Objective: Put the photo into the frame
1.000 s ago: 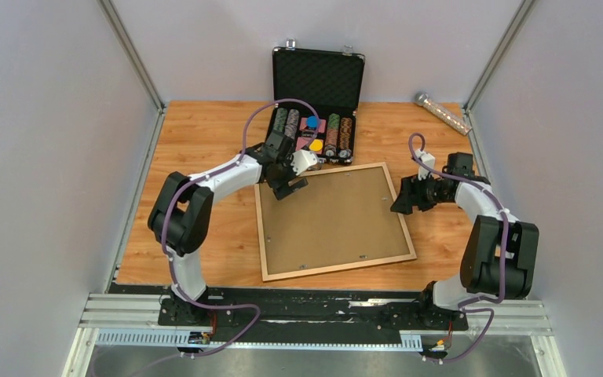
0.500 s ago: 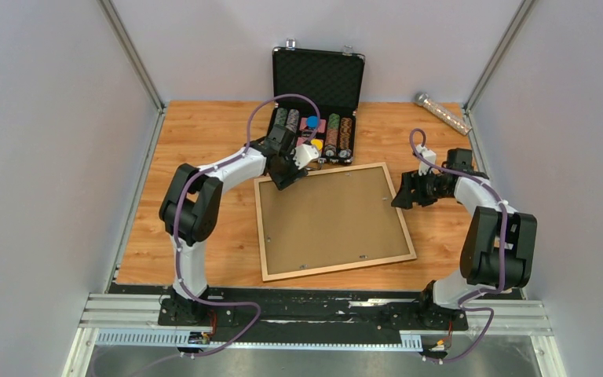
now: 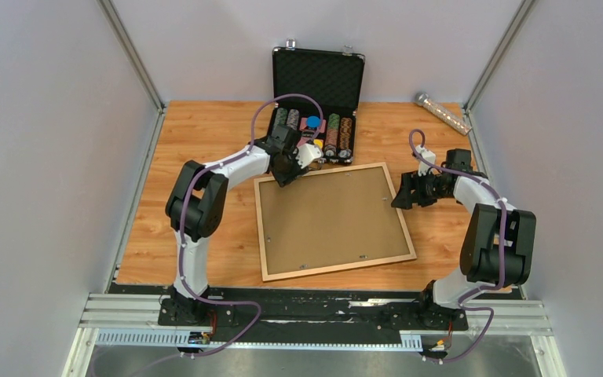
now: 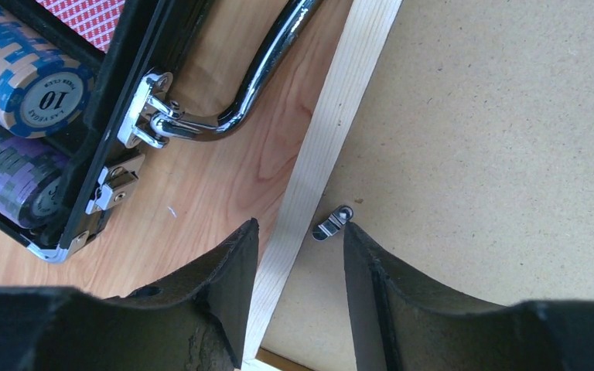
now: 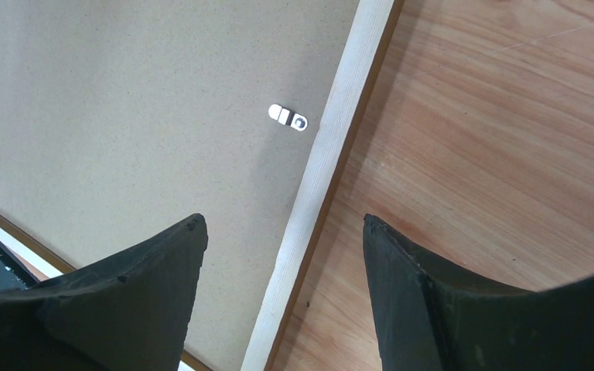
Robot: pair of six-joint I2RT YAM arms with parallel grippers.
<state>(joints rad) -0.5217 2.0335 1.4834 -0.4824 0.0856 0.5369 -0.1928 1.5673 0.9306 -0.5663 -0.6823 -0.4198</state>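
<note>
The frame [image 3: 338, 268] is finished in pale wood and backed by a speckled brown panel [image 3: 330, 220]. An orange grain is shown on the table [image 3: 204, 141]. At 12 o'clock, the black case [image 3: 318, 75] is filled with striped chips [image 4: 42, 85] in several colours.

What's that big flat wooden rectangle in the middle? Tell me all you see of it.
The large light-brown wooden picture frame lies flat, back up, slightly skewed, mid-table. Thin pale rails surround a brown fibreboard backing panel with small metal turn clips near its edges. It rests on the wooden tabletop.
</note>
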